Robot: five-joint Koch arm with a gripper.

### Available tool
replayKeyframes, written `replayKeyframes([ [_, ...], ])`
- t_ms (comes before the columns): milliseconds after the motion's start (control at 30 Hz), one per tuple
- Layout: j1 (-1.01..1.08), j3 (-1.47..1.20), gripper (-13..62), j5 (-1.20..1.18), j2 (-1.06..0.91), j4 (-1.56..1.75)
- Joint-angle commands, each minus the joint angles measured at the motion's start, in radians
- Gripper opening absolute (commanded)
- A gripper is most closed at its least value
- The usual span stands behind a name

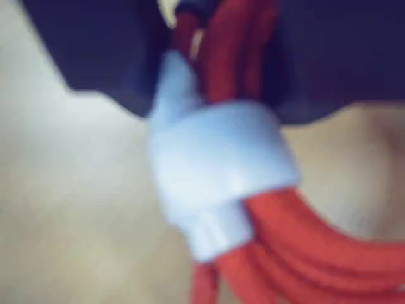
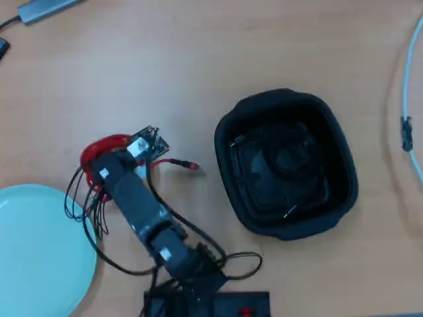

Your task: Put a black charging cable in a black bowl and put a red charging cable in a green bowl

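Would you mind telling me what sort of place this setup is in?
Probably a desk or hobby workbench: a wooden tabletop, a grey adapter at its edge, and a white cord trailing along the side.

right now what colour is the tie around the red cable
White, seen best in the wrist view: the tie wraps the red charging cable.

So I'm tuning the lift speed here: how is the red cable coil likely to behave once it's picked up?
The red charging cable is wound in loops bound by a white tie, so it will probably lift as one bundle. In the overhead view a loose plug end trails on the table and would likely dangle and swing. It looks small and probably light, so it may sway.
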State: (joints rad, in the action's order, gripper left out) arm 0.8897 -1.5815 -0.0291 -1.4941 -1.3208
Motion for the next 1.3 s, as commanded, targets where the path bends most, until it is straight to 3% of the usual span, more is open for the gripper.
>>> replayKeyframes([
  [0, -0.055, 0.169, -7.6, -0.011, -0.233, -0.015],
  [167, -0.241, 0.230, -7.6, -0.012, -0.364, -0.028],
  [600, -0.750, 0.238, -7.4, -0.006, -0.385, 0.152],
  [867, -0.802, 0.247, -7.5, -0.011, -0.370, 0.293],
  [1267, -0.819, 0.279, -7.5, -0.011, -0.061, 0.512],
])
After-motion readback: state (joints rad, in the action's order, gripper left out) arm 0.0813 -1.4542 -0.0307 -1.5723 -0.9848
